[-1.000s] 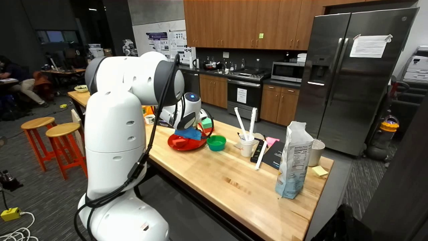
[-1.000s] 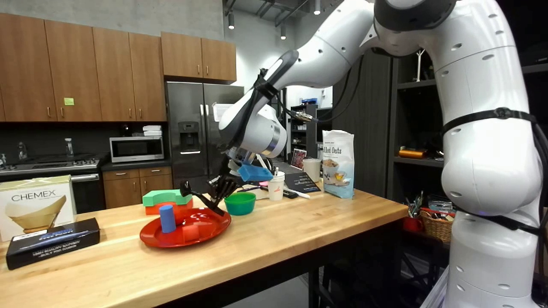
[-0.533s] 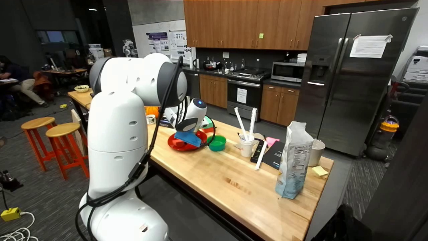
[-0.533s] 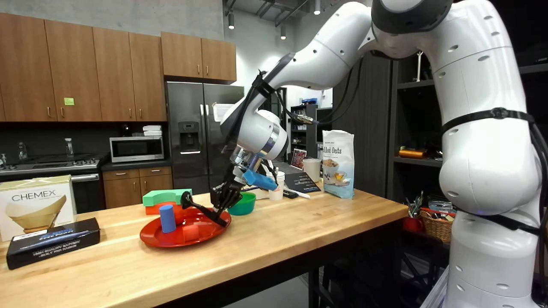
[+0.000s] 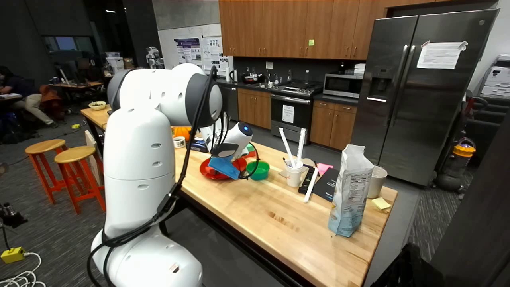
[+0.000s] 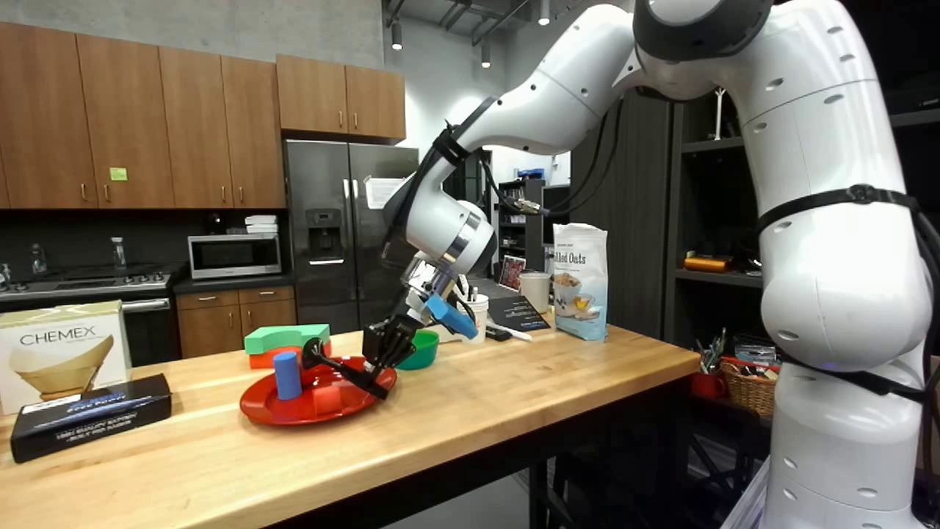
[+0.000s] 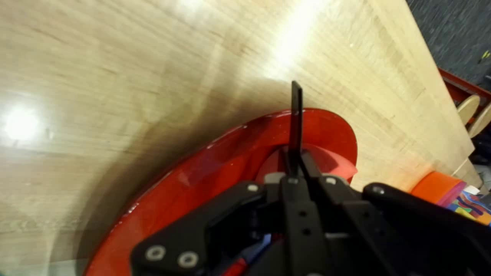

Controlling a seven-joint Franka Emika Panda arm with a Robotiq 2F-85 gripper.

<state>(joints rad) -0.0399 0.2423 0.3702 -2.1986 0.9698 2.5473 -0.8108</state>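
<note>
In an exterior view my gripper [image 6: 372, 361] is tilted low over the right side of a red plate [image 6: 258, 413], shut on a thin black utensil [image 6: 361, 379]. The utensil's rounded head points left across the plate, while its flat end lies over the near right rim; whether it touches the plate I cannot tell. From the wrist view the dark strip of the utensil sticks out between the closed fingers. A blue cylinder [image 6: 287, 375] stands on the plate beside a red block [image 6: 327, 400]. Just behind the gripper is a green bowl [image 6: 420, 351], partly hidden.
A green block [image 6: 285, 338] rests on a red one behind the plate. The Chemex box [image 6: 62, 356] and a black box [image 6: 92, 416] stand to its left. A cup with straws [image 5: 294, 175] and an oats bag [image 5: 350, 195] are farther along the table.
My gripper has come down and tilted further over the plate. The utensil has sunk with it, its head now close above the plate beside the blue cylinder.
</note>
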